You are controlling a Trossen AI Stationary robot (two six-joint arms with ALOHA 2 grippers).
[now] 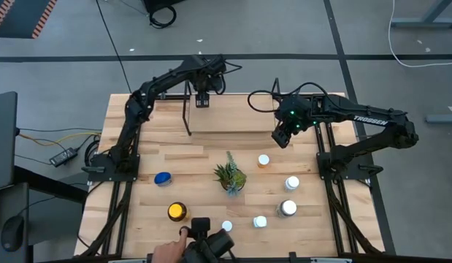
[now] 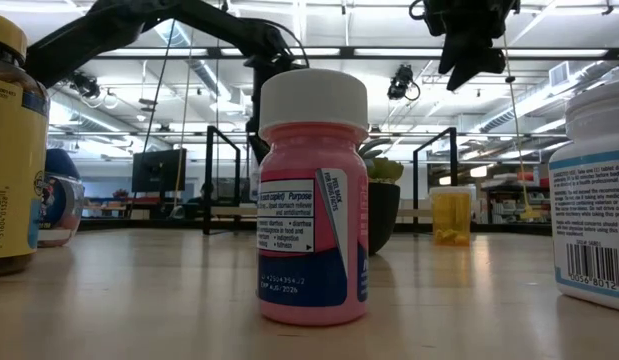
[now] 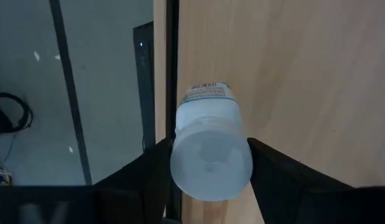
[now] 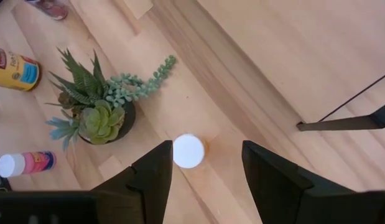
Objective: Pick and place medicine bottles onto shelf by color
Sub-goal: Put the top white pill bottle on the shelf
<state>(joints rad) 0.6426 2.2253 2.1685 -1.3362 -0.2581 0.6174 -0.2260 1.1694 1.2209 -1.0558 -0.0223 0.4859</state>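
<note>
My left gripper [image 1: 202, 100] is over the left end of the light-wood shelf [image 1: 247, 115] at the table's far side, shut on a white bottle [image 3: 209, 146]. My right gripper [image 1: 282, 136] is open and empty, raised above the white-capped orange bottle [image 4: 188, 151], which stands on the table in front of the shelf [image 1: 263, 161]. On the near half of the table stand a blue bottle [image 1: 163, 178], a yellow-lidded dark bottle [image 1: 177, 212], a pink bottle [image 2: 314, 200] and three white bottles [image 1: 292, 183]. My left gripper pinches the white bottle between its two fingers [image 3: 156, 169], on opposite sides of its upper part [image 3: 180, 146] just below the cap. The fingers come from above, pointing down. The bottle stands upright under them. Whether its base touches the shelf, I cannot tell.
A small green plant in a dark pot [image 1: 230, 177] stands mid-table. The shelf's black wire upright [image 3: 172, 62] runs close beside the held bottle. A person's hand [image 1: 167, 253] shows at the near edge beside a dark device [image 1: 211, 244].
</note>
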